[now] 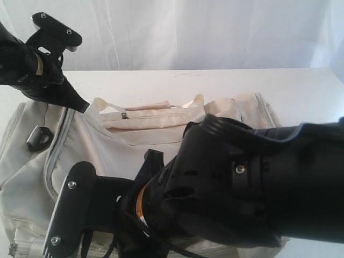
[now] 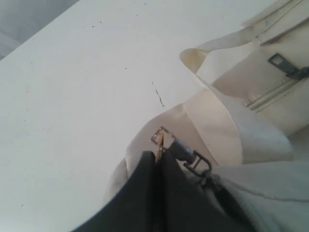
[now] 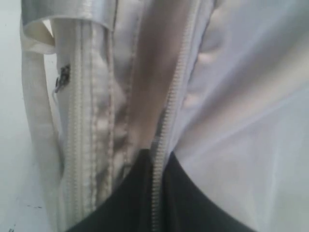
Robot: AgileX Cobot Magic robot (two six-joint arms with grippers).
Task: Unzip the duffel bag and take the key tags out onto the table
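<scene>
We see the bag (image 1: 107, 150) lying on the white tabletop (image 1: 258, 86), filling the lower left and centre of the exterior view. A grey zip (image 1: 58, 148) curves down its left side, with a black D-ring (image 1: 37, 137) just left of that zip. A webbing handle (image 1: 145, 106) lies flat along the bag's upper edge.

The left arm (image 1: 32, 70) comes in from the upper left of the exterior view. Its left tool (image 2: 158, 155) meets the bag's upper left corner. In the left wrist view its fingers are pressed together, pinching the bag at a small brassy metal piece (image 2: 158, 139), with a grey clasp (image 2: 186, 153) just beside them.

The right arm (image 1: 258, 183) fills the lower right of the exterior view and hides much of the bag there. In the right wrist view the right tool (image 3: 155, 159) is pressed together on the bag. A line of zip teeth (image 3: 176, 92) runs straight down into the seam between its dark fingers (image 3: 193, 203). A second, closed zip (image 3: 75, 145) runs alongside, at the left of that frame, and carries a small dark pull (image 3: 63, 77).
</scene>
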